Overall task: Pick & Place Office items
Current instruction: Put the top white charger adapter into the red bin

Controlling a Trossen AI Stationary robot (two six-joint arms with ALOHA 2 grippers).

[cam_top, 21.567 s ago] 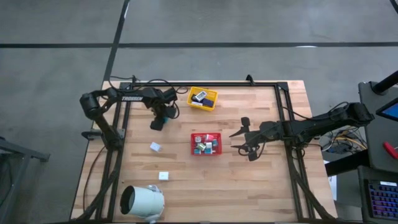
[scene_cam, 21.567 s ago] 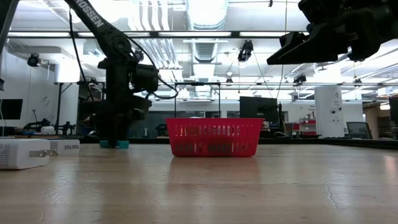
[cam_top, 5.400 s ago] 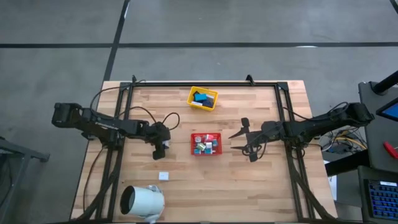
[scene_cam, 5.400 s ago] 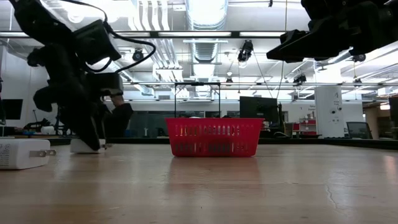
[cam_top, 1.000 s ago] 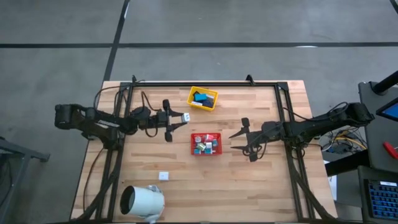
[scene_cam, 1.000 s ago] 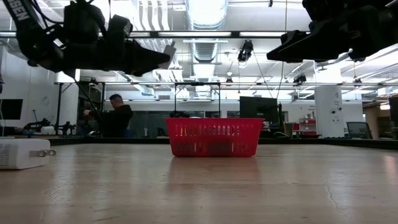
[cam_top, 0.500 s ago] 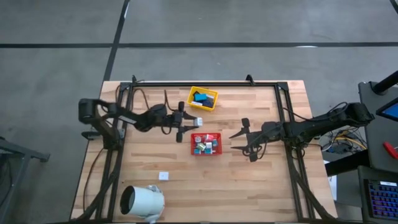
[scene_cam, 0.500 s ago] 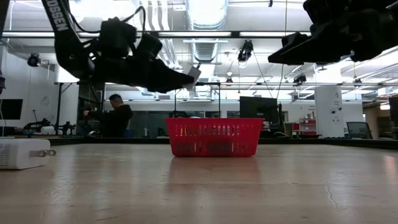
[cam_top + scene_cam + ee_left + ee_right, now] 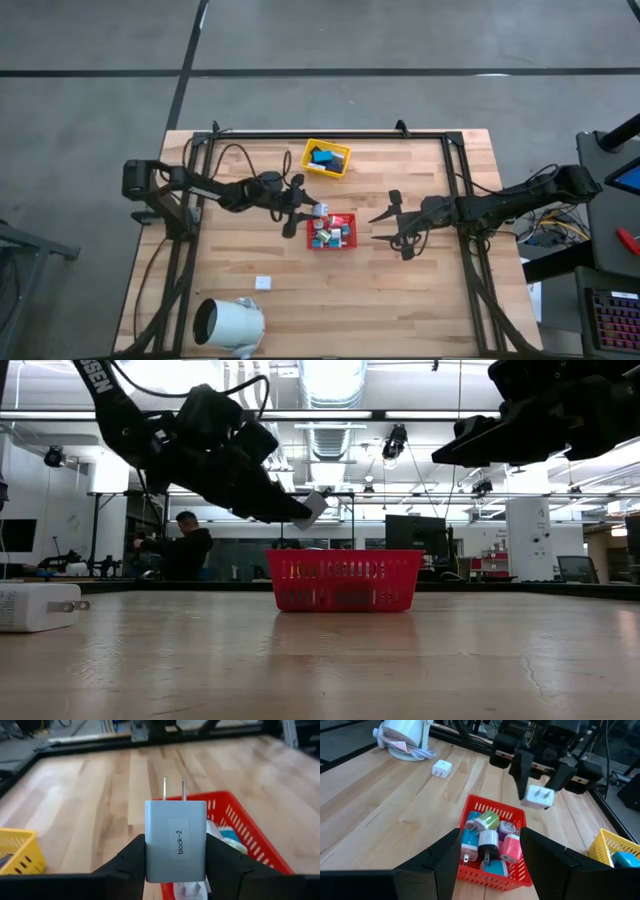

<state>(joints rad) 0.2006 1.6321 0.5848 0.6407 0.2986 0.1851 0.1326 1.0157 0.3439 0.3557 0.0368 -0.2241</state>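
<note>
White cylinder (image 9: pixel 229 325), large, lies on its side at the table's (image 9: pixel 420 300) near left corner; not part of the sorting.

Loose white plug block (image 9: pixel 263 283) rests on the bare wood just beyond the cylinder, well apart from both trays. Not yet collected.

Left gripper (image 9: pixel 308 208) hangs above the table at the red tray's (image 9: pixel 332 244) left far corner, clenched on a white charger block (image 9: pixel 176 840). The left wrist view shows the block pinched by its two flat sides, both prongs pointing away from the fingers, a small label on the upper face. In the low view the block (image 9: pixel 315 506) sits clear above the tray rim.

Handling note, by judgement: a rigid plastic shell, light, smooth enough to slip if pinched on a corner. The broad flat sides are the place to hold; the metal prongs are thin and best left untouched.

Yellow tray (image 9: pixel 341 170) stands at the far edge, holding dark blue and teal pieces.

Red tray holds a heap of small plug blocks (image 9: pixel 490 839) in green, pink, white, teal and purple. The carried block looks close to its release point over this tray.

Right gripper (image 9: pixel 385 226) hovers just right of the red tray, fingers apart, grasping nothing; this arm waits.
</note>
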